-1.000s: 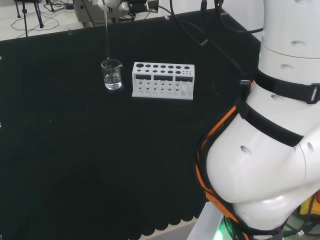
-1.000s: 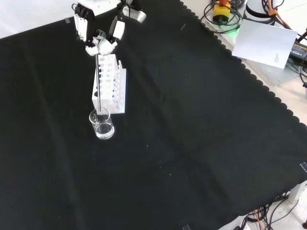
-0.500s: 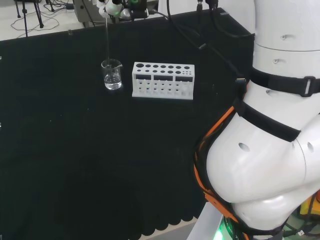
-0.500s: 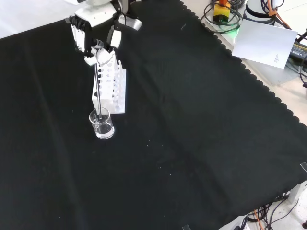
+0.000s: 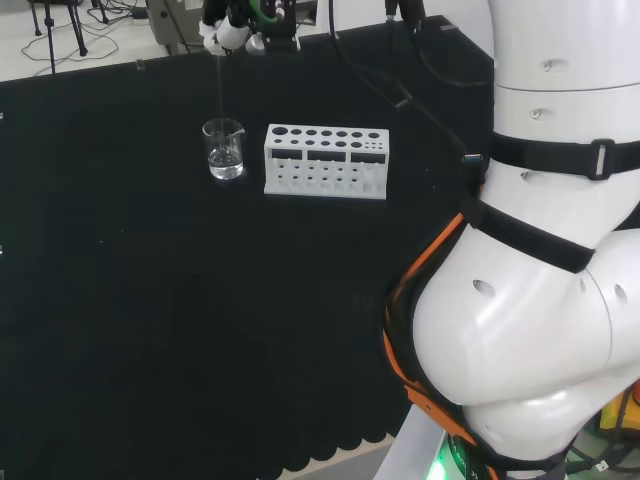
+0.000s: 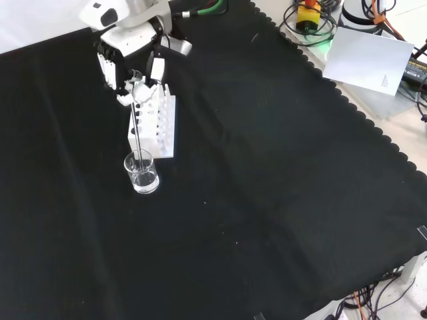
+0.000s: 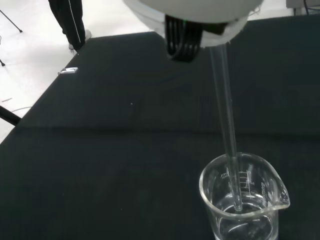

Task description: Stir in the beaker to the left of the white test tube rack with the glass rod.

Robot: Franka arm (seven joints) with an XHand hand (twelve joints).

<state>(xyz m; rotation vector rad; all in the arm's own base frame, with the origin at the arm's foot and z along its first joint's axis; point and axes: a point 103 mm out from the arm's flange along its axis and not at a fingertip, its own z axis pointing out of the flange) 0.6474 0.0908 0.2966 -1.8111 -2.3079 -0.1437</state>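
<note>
Glass rod [image 7: 227,130] reaches down into the small clear beaker [image 6: 142,172], its tip below the surface of a little clear liquid, as the wrist view shows. The robot hand [image 6: 129,67] has the rod's upper end pinched between curled fingers and thumb, above the far end of the white test tube rack [image 6: 153,120] in the front view. In the head view the beaker [image 5: 224,148] stands just beside the rack's [image 5: 326,161] left end, apart from it, on the surface [image 6: 267,200] of black cloth.

Judging from this, the rod leans slightly and sits near the beaker's wall; a wide or quick circle could knock the rim and tip or slide the light beaker, or splash liquid out at the spout. Swinging toward the rack risks the rod or the fingers striking it. A slip in the pinch would drop the rod.

Open cloth lies all round the beaker except on the rack side, and the surface's scalloped edge is well apart
</note>
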